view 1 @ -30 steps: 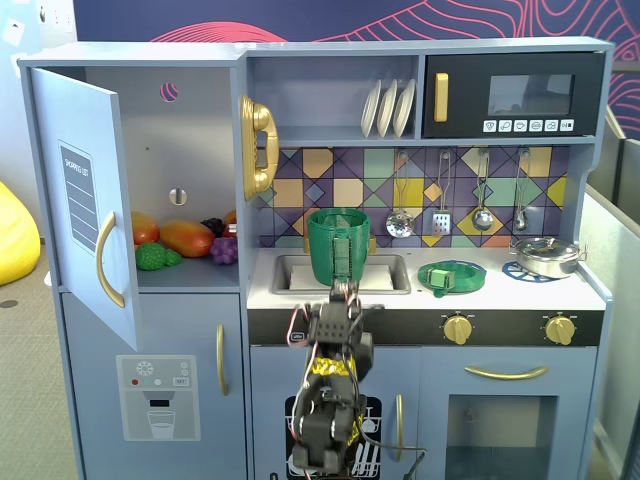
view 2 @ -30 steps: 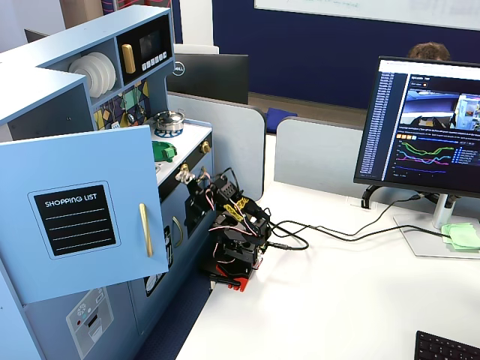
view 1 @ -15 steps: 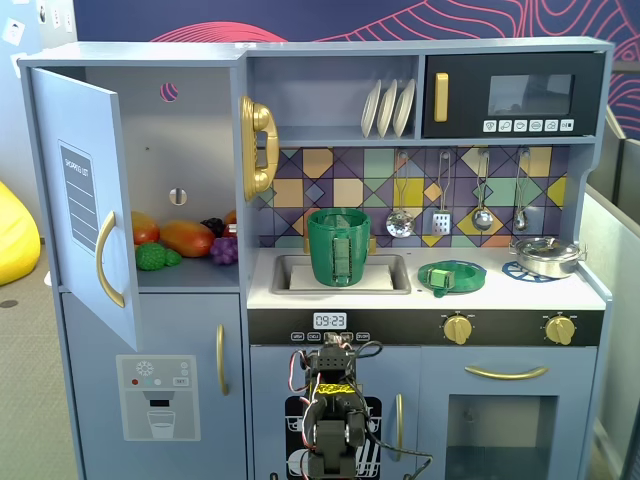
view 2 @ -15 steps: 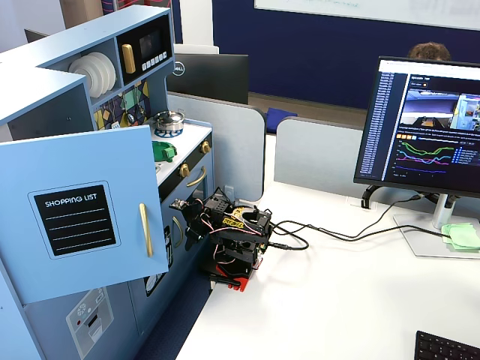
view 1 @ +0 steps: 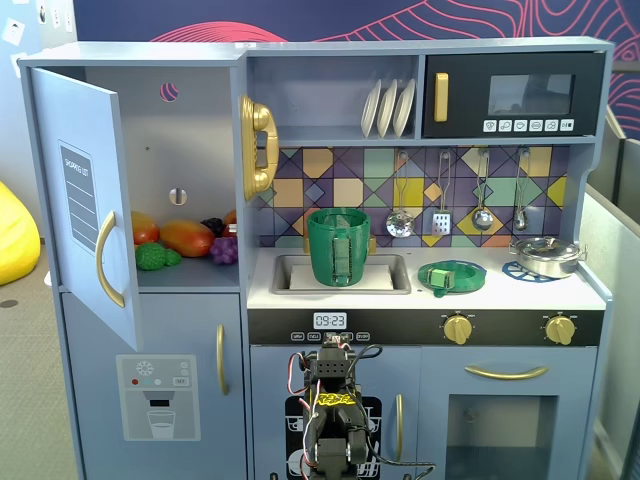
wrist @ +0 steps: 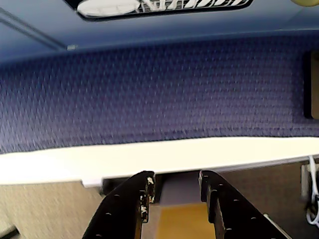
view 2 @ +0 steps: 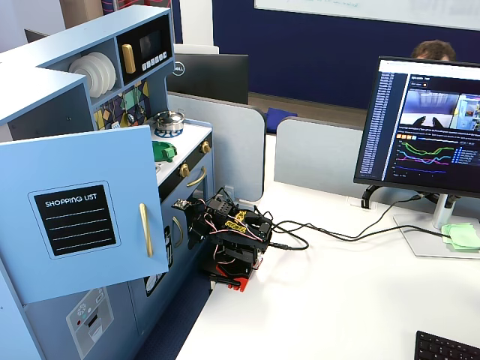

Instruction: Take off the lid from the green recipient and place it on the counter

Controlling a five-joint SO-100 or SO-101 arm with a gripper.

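Lid [view 1: 452, 276] lies flat on toy-kitchen counter [view 1: 500, 290], right of sink in a fixed view, well apart from arm. Green recipient [view 1: 339, 246] stands upright in sink, uncovered. Arm folded low before cabinet; fingers [wrist: 142, 199] parted, nothing between, in wrist view. Silver pan [view 1: 546, 256] on far-right burner.

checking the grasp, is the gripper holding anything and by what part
Nothing is held: the gripper is open and empty. The lid lies on the counter.
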